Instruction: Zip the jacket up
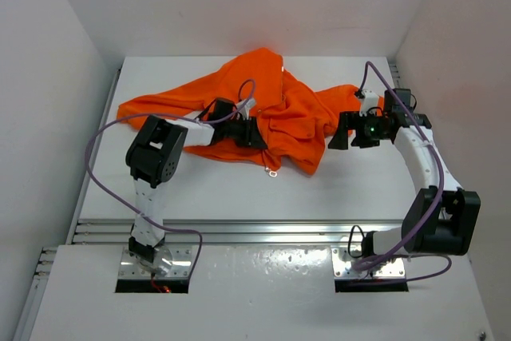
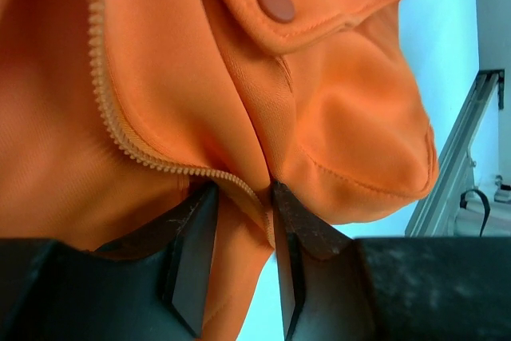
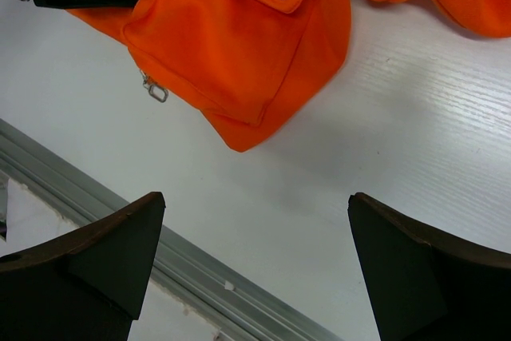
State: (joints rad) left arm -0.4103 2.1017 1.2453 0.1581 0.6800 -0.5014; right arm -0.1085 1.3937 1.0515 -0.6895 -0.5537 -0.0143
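Note:
The orange jacket (image 1: 271,109) lies crumpled across the back middle of the white table (image 1: 335,189). My left gripper (image 1: 254,133) sits at its front edge, part open around a fold of fabric with the pale zipper teeth (image 2: 120,137) running down between the fingers (image 2: 196,229). A snap-button pocket flap (image 2: 275,3) shows above. The metal zipper pull (image 1: 272,172) hangs off the jacket's front hem, also seen as a small ring (image 3: 154,89). My right gripper (image 3: 255,221) stands wide open over bare table, just right of the jacket's corner (image 3: 239,53), holding nothing.
An aluminium rail (image 1: 239,231) runs along the table's near edge, and shows under the right gripper (image 3: 200,273). White walls close in the back and both sides. Purple cables (image 1: 104,129) loop off each arm.

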